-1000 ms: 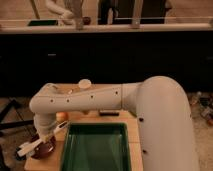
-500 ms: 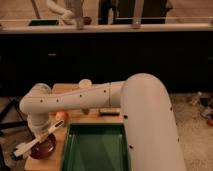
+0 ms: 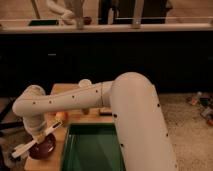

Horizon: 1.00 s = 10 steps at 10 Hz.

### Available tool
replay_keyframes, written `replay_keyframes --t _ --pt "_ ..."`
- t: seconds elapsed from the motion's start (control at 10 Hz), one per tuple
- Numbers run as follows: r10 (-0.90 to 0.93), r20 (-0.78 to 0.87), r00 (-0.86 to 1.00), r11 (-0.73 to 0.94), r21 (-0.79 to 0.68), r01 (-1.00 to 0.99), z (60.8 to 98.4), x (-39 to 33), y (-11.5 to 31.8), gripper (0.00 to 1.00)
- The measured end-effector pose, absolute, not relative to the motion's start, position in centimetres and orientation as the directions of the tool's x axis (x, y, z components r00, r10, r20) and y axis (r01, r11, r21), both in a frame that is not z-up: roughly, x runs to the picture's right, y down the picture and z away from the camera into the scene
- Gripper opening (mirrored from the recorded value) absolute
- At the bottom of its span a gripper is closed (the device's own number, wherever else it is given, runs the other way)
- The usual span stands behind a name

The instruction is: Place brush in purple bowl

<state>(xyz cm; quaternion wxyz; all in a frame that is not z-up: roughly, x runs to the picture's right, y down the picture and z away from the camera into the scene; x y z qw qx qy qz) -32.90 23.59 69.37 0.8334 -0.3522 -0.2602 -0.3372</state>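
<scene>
The long slim white dish brush (image 3: 34,140) hangs pinched in the pressed-together jaws of the gripper (image 3: 41,134), slanting from upper right to lower left directly above the round glossy dark purple bowl (image 3: 44,148) on the wooden table (image 3: 62,90), just beside the green tray (image 3: 90,150); release looks close

No readable text, labels or numbers.

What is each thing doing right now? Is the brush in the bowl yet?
brush: held slanted above the bowl, not set down yet
purple bowl: upright on the table, under the brush
gripper: shut on the brush, over the bowl
green bin: open on top, upright
</scene>
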Motion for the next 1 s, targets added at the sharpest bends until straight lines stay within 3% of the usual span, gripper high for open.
replay_keyframes --t 0.5,0.7,1.0 --pt "-0.369 0.673 0.641 0.507 -0.432 0.746 69.93 -33.37 24.45 0.01" --pt "-0.354 0.671 0.652 0.509 -0.447 0.736 70.17 -33.27 24.61 0.16" --pt "-0.354 0.671 0.652 0.509 -0.447 0.736 70.18 -33.28 24.61 0.17"
